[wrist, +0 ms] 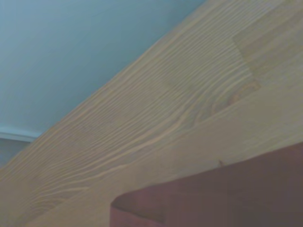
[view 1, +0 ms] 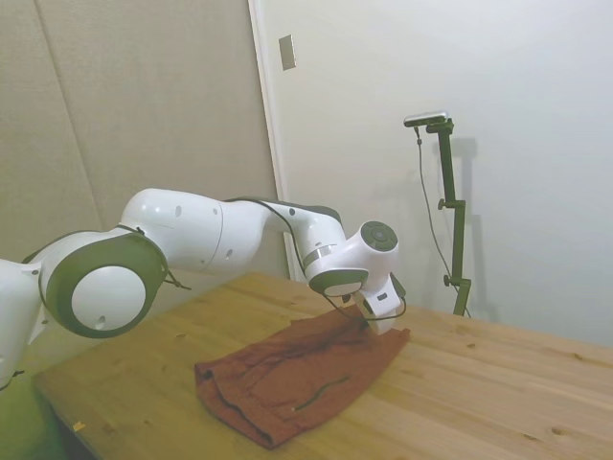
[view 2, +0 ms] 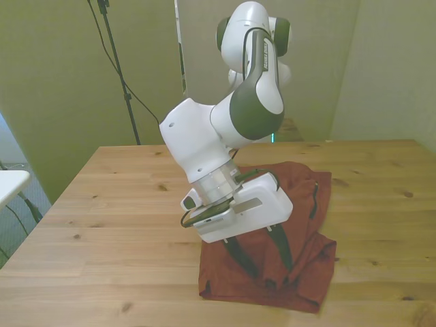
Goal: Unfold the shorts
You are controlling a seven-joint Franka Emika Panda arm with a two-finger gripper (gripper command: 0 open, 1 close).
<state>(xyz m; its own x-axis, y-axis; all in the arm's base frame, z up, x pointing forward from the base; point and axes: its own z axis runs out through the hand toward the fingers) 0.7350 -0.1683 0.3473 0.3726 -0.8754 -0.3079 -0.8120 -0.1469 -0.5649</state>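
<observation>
On the pale, knotty plank-wood table point(view 2: 102, 204) we record one cloth item: a rust-brown pair of soft, wrinkled fabric shorts point(view 2: 300, 225), lying flat and still folded over on itself. In the front view it sits toward the 4 o'clock part of the tabletop, its near corner close to the table's front edge; in the side view the same garment point(view 1: 287, 379) lies near the table's middle, reaching toward 7 o'clock. We note darker seams along the hems and a thin dark cord or seam line across the upper layer in the side view.

We list next the white jointed robot arm point(view 2: 204, 136), bent low over the cloth. Its two-finger gripper point(view 2: 262, 252) points down onto the shorts, near the middle of the garment in the front view. Two dark fingers point(view 2: 240, 253) stand apart with cloth showing between them; their tips meet the fabric, and we cannot tell whether any fold is pinched. We enter the hand as spread wide, holding nothing that we can confirm. In the side view the gripper's lower end is hidden behind its white housing, at the far edge of the cloth.

From the wrist view we log a blurred strip of wood grain point(wrist: 156, 123) and one red-brown edge of the shorts point(wrist: 222, 198) resting on it.
</observation>
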